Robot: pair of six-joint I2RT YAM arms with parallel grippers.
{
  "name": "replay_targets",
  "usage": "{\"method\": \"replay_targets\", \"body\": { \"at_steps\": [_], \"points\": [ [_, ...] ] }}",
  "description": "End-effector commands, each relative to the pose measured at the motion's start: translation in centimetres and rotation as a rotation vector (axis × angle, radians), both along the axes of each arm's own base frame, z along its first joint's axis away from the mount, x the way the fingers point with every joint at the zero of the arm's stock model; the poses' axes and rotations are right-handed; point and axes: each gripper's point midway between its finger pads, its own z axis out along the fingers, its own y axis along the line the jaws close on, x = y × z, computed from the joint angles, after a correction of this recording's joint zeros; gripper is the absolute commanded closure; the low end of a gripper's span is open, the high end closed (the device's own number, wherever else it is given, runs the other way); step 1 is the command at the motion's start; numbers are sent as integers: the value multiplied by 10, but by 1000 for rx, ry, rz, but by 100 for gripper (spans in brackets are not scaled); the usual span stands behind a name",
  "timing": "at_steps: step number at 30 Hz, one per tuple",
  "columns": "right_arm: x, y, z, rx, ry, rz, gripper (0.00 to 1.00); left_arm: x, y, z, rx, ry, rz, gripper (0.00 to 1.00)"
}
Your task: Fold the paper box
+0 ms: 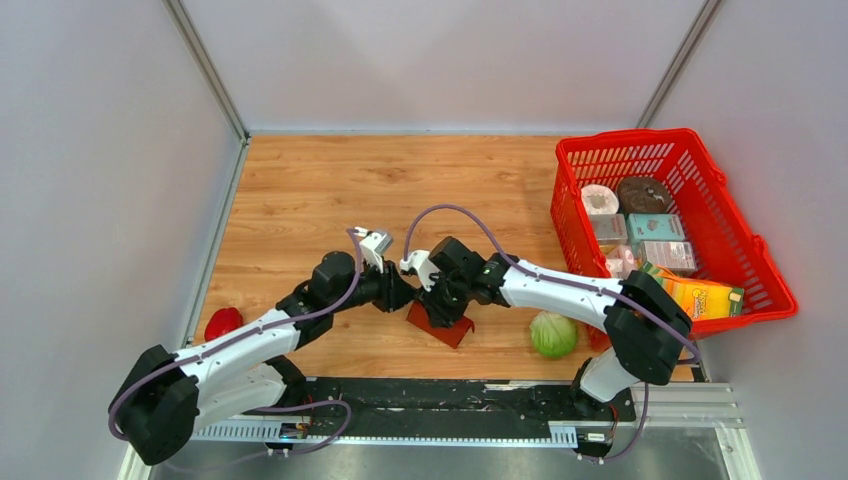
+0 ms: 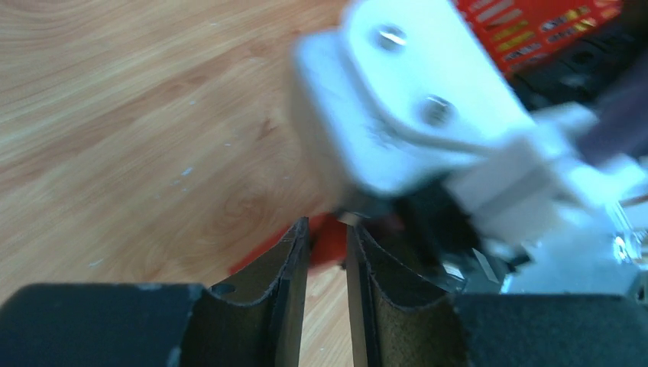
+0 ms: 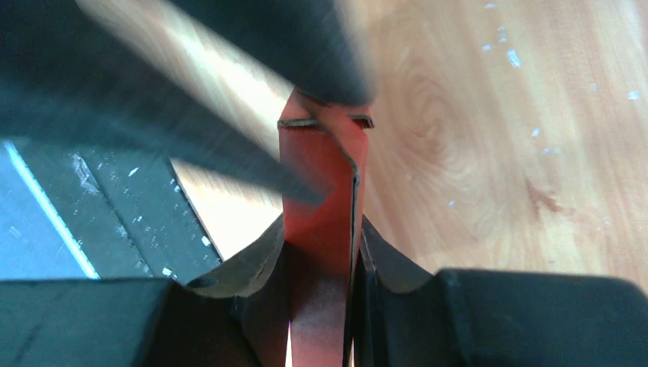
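Observation:
The dark red paper box (image 1: 447, 329) rests partly folded on the wood near the front edge, between the two arms. In the right wrist view, my right gripper (image 3: 322, 229) is shut on an upright folded panel of the paper box (image 3: 321, 164). A dark, blurred part of the left arm crosses that panel's top. My left gripper (image 2: 328, 227) faces it from the left, its jaws a narrow gap apart with only wood between them. A bit of the box (image 2: 330, 238) shows just past its fingertips. In the top view the left gripper (image 1: 400, 292) and right gripper (image 1: 440, 305) almost touch.
A bright red mesh basket (image 1: 735, 225) full of packaged goods stands at the right. A green cabbage (image 1: 553, 334) lies right of the box and a small red pepper (image 1: 222, 322) at the far left. The right arm's white wrist housing (image 2: 413, 99) looms close ahead of the left camera.

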Motion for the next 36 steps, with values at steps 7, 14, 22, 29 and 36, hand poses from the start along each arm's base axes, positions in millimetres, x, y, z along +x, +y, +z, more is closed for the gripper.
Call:
{"method": "replay_targets", "body": {
  "at_steps": [7,14,22,29,36],
  "points": [
    [23,18,14,108,-68,-94,76,-23,-35,53,-207,-113,-181,69],
    [20,18,11,106,-58,-82,77,-16,-20,51,-134,-146,-112,68],
    [41,9,7,22,-129,-150,72,6,34,37,-40,-119,208,54],
    [52,5,2,-94,-203,-162,57,18,63,6,-115,31,416,65],
    [46,-5,7,-123,-223,-210,45,16,54,-3,-116,62,377,64]
  ]
}}
